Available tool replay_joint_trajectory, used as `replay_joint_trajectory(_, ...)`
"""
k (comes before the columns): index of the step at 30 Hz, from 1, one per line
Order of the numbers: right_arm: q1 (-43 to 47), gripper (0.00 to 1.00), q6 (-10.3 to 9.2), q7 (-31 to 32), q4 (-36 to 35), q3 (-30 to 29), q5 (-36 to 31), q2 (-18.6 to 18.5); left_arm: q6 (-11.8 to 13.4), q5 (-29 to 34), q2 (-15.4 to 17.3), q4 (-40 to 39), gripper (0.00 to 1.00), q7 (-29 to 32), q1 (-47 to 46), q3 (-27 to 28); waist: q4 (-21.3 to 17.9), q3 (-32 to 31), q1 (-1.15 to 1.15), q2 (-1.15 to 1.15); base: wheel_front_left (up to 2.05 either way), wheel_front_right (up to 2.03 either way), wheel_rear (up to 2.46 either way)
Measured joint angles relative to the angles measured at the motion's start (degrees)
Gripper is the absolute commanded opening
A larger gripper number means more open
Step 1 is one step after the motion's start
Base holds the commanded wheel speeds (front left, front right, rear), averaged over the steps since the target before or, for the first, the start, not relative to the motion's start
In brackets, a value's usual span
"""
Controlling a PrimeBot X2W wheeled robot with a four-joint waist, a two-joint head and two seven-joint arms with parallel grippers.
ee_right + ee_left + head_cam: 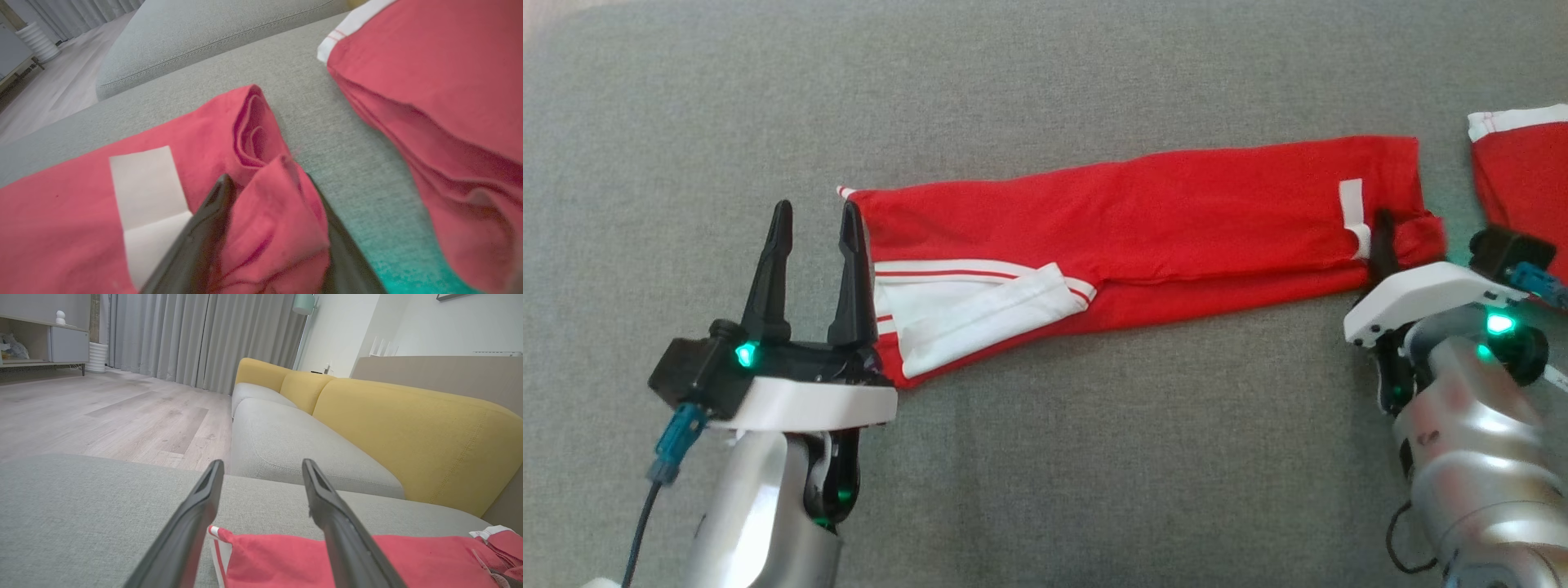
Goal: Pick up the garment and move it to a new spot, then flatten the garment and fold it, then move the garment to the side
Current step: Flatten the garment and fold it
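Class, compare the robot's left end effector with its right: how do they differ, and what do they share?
The left end effector stands open, gripping nothing; the right end effector has a bunched fold of the garment between its fingers. The left sits at the garment's white-striped end, the right at its labelled end. Both have dark fingers.

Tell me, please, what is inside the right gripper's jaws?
A bunched corner of the red garment sits between the fingers of the right gripper. The cloth covers their inner faces, but they are still closing and not yet pinching it.
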Motion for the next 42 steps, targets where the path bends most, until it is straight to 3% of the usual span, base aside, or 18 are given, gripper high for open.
replay_joint_trajectory(10, 1.02, 0.00, 0.00, 0.27, 0.14, -1.75, -3.19, 0.11, 0.01, -0.05, 0.00, 0.03, 1.00, 0.00, 0.47, 0.38, -0.53, -2.50, 0.00, 0.00, 0.00, 0.00, 0.00)
replay_joint_trajectory(17, 5.11, 0.00, 0.00, 0.29, -6.14, -7.36, -7.23, -3.02, 0.01, -0.07, 0.01, -0.29, 1.00, 0.00, 2.68, 0.43, -1.37, -5.33, 0.00, 0.00, 0.00, 0.00, 0.00)
replay_joint_trajectory(24, 5.65, 0.00, 0.00, 1.40, -13.78, -7.59, -8.84, -1.25, 0.09, -0.58, 0.01, -0.96, 1.00, 0.00, 3.46, -0.89, -2.04, -8.42, 0.00, 0.00, 0.00, 0.00, 0.00)
replay_joint_trajectory(31, 7.84, 0.00, 0.00, 4.68, -19.85, 0.81, -5.65, 1.05, 0.12, -0.57, 0.01, -1.23, 1.00, 0.00, 3.91, -1.72, -0.01, -10.99, 0.00, 0.00, 0.00, 0.00, 0.00)
replay_joint_trajectory(42, 11.06, 0.00, 0.00, 8.96, -26.91, 26.14, 15.43, 1.11, 0.10, 0.85, 0.13, -0.69, 1.00, 0.00, 3.98, -1.96, 7.00, -12.88, -0.01, 0.00, 0.00, 0.00, 0.00)
